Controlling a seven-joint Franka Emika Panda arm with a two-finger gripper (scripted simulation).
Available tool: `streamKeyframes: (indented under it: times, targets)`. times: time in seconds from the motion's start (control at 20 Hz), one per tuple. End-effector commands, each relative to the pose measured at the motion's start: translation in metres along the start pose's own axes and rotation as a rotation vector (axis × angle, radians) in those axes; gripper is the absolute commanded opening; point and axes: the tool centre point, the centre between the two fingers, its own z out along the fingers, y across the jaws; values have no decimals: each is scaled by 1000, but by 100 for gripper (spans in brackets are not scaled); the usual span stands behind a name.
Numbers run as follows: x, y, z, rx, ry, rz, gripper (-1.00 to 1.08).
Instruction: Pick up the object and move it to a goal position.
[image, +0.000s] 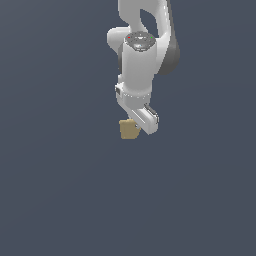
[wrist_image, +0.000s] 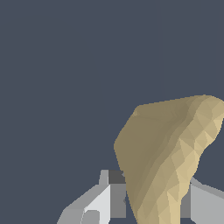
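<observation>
The object is a matte tan-yellow slab (image: 128, 129), seen just below the white arm's hand in the exterior view. In the wrist view the slab (wrist_image: 164, 153) fills the space between the two grey fingers (wrist_image: 109, 194) and stands out past them. My gripper (image: 136, 126) is shut on the slab, with a finger on each side of it. A little of the slab is hidden behind the hand in the exterior view. I cannot tell how far above the floor it is.
The white arm (image: 142, 45) comes down from the top of the exterior view. A plain dark grey-blue surface (image: 60, 190) fills the background in both views. No goal marker shows.
</observation>
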Motion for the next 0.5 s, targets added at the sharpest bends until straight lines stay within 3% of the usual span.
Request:
streamKeyframes:
  times: [0.0, 0.45]
  targets:
    - [-17, -6, -27, 0, 1, 0, -100]
    - [-78, -28, -124, -1, 3, 1, -100]
